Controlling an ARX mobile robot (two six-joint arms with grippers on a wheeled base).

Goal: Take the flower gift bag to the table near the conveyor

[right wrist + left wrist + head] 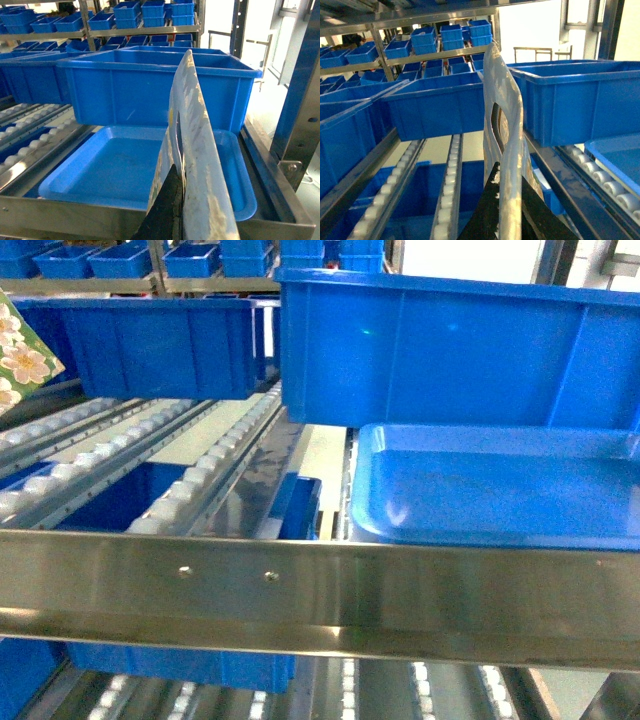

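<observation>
In the left pincer (509, 176), only its own fingers (487, 210), closed, without the flower gift bag (502, 110). Held upright and edge-on, with the slot in the finger facing the camera. Hanging above the conveyor (447, 180), with blue bins (437, 107) behind. Bag seen from the head only, as a flowered corner (20, 355) at the far left edge.

For the right pincer (181, 200), only one finger on show over the blue tray (115, 165). Impossible to tell whether gripping, or whether the bag is there.

Impossible to tell whether the carrying step has begun, with the bag lifted. No table in any view.

Next, by the look of it: back off from the steel rail (300, 590), take hold of the bag if not yet held, turn toward the table, keep it upright and clear of the bins, then lower it before letting go.
</observation>
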